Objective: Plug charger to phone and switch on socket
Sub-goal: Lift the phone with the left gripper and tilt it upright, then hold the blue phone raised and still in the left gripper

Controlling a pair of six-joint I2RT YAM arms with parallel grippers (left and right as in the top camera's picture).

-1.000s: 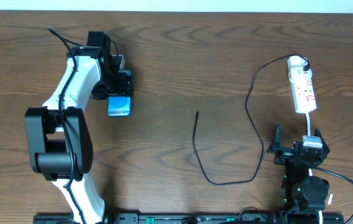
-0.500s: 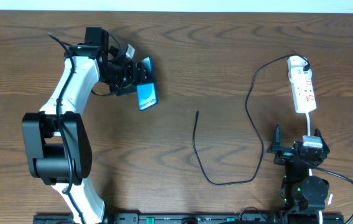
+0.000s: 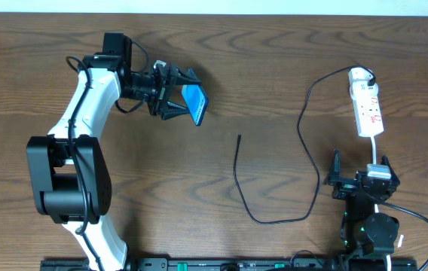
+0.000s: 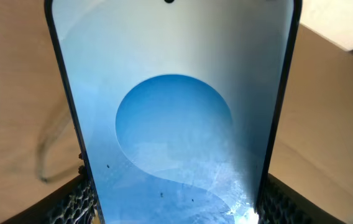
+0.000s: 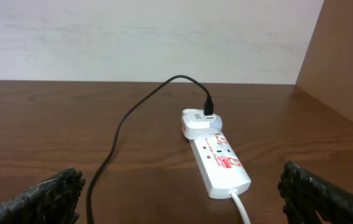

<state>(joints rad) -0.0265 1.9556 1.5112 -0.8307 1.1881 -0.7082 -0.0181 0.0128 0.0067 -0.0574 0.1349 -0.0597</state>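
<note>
My left gripper (image 3: 182, 99) is shut on the phone (image 3: 194, 103), whose blue-and-white screen fills the left wrist view (image 4: 173, 118); it is held off the table, tilted on edge. The charger (image 3: 274, 218) is a thin black cable running from the adapter on the socket (image 3: 367, 105) down in a loop to its free plug tip (image 3: 239, 137) at mid table, right of and below the phone. My right gripper (image 3: 359, 181) is open and empty near the front right, just short of the socket (image 5: 217, 158); its fingertips (image 5: 49, 196) frame the strip.
The socket's white cord (image 3: 380, 154) runs from the strip toward my right arm. A white adapter (image 5: 198, 123) with the black cable sits at the strip's far end. A pale wall (image 5: 151, 37) stands behind the table.
My left gripper has lifted the phone off the table, carried it right and turned it on edge. The right arm and the cable have not moved.
</note>
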